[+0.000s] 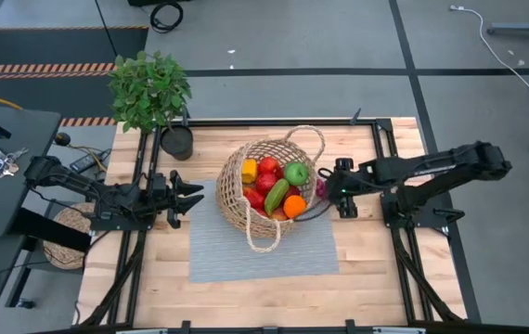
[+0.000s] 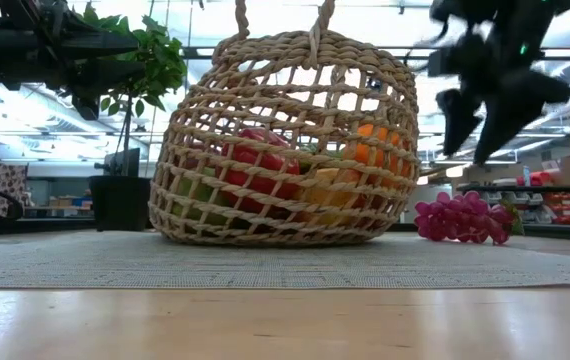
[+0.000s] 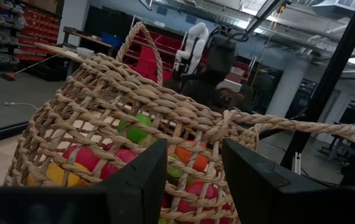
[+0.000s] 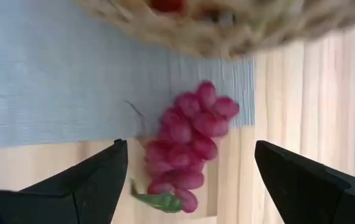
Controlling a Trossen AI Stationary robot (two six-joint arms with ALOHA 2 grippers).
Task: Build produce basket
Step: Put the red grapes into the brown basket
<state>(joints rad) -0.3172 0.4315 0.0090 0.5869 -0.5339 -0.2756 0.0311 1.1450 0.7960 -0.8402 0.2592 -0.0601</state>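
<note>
tan woven basket (image 1: 237, 181), purple grapes (image 4: 190, 146) (green leaf)

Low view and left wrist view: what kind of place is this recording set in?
Most likely a robotics lab or workshop in a warehouse-like hall. Behind the basket stand shelving with red bins, a bare ceiling with exposed beams, and another white robot farther back.
</note>
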